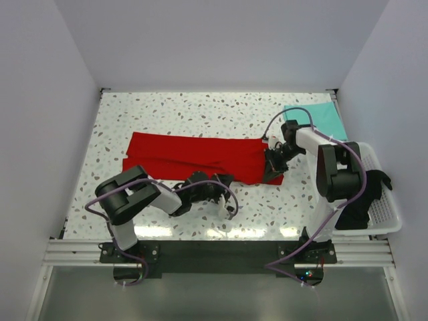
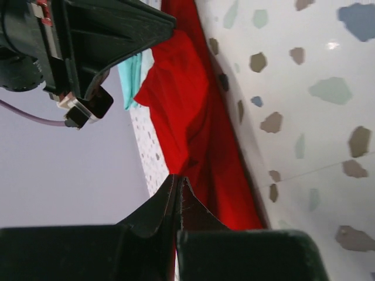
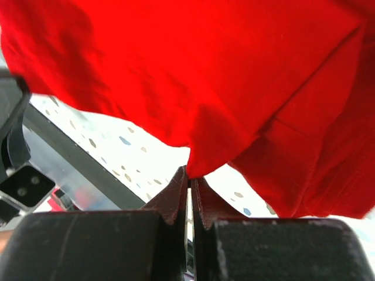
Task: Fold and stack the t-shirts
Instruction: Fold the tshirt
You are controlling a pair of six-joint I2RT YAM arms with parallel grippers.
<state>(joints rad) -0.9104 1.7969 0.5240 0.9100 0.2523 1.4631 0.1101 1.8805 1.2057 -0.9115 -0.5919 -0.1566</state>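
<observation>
The red t-shirt (image 1: 194, 157) lies as a long folded strip across the middle of the table. My right gripper (image 1: 273, 171) is shut on its right end and holds that end a little off the table; in the right wrist view the cloth (image 3: 193, 76) hangs from the shut tips (image 3: 188, 174). My left gripper (image 1: 225, 180) is at the strip's near edge, shut, with red cloth (image 2: 187, 111) creasing into its tips (image 2: 177, 180). The mint-teal t-shirt (image 1: 315, 112) lies folded at the back right and also shows in the left wrist view (image 2: 132, 73). The black t-shirt (image 1: 370, 192) hangs in the basket.
A white lattice basket (image 1: 386, 221) stands at the table's right edge beside the right arm. White walls close in the back and both sides. The speckled tabletop (image 1: 174, 114) shows bare behind the red strip, and a metal rail (image 1: 214, 253) runs along the near edge.
</observation>
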